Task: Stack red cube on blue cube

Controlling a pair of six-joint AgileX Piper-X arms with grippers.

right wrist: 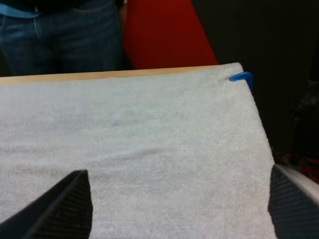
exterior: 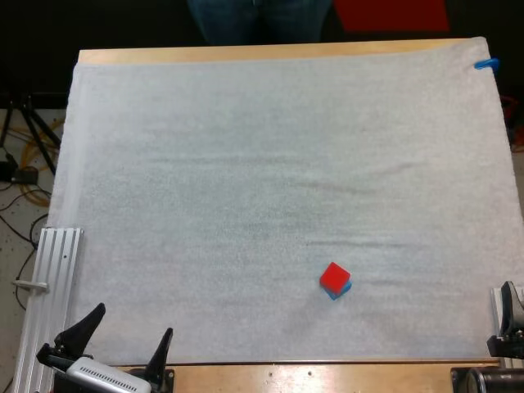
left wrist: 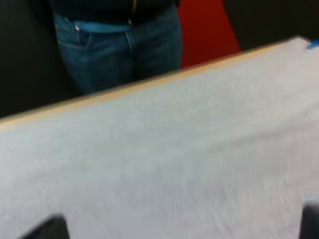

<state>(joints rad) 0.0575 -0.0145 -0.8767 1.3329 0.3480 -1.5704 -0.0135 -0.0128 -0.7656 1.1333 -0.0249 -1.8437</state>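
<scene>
Nearest the camera, at the near left corner of the table, the left gripper [exterior: 135,319] is seen with its two black fingers spread wide and nothing held between them. In its wrist view the fingertips [left wrist: 45,228] are set apart over the bare white mat [exterior: 246,164]. Just to its left a ribbed metal rail [exterior: 53,278] is laid along the mat's left edge. The right gripper [right wrist: 179,169] is placed at the near right edge, likewise spread wide with nothing gripped.

The red cube [exterior: 334,276] is found in the near right part of the mat, set on top of the blue cube [exterior: 341,290], of which a sliver is shown on the near right side. Both grippers are placed well apart from the stack. Beyond the far edge of the wooden table [exterior: 246,54], a person's legs [exterior: 258,20] in blue jeans are seen.
</scene>
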